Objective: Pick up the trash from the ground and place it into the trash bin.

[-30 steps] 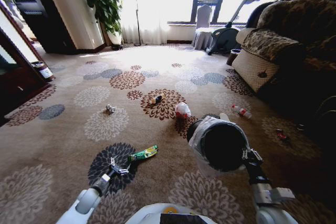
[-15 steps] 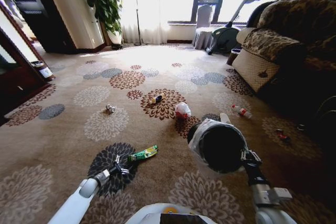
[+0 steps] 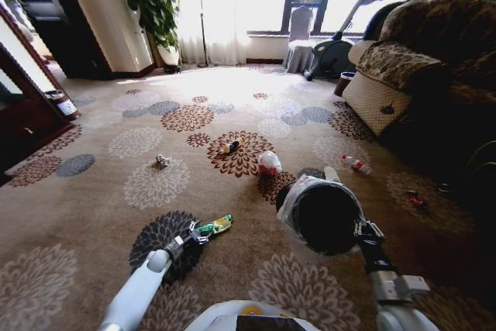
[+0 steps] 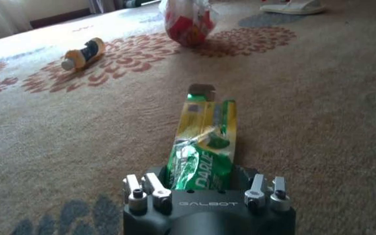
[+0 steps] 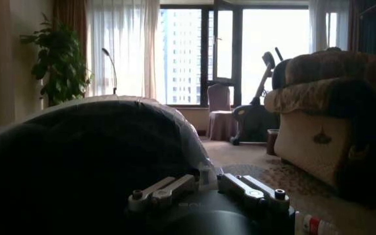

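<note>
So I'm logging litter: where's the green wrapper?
Head view: the green wrapper lies on the carpet left of the bin, its near end between the left gripper's open fingers.

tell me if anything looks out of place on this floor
Litter lies scattered on the carpet: green wrapper at the left gripper, pink-white bag, clear bottle, foil ball. The trash bin hangs tilted from the right gripper.

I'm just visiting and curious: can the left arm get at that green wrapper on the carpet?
Probably yes. The left end effector is already at the near end of the green wrapper, open around it, with nothing in between.
</note>
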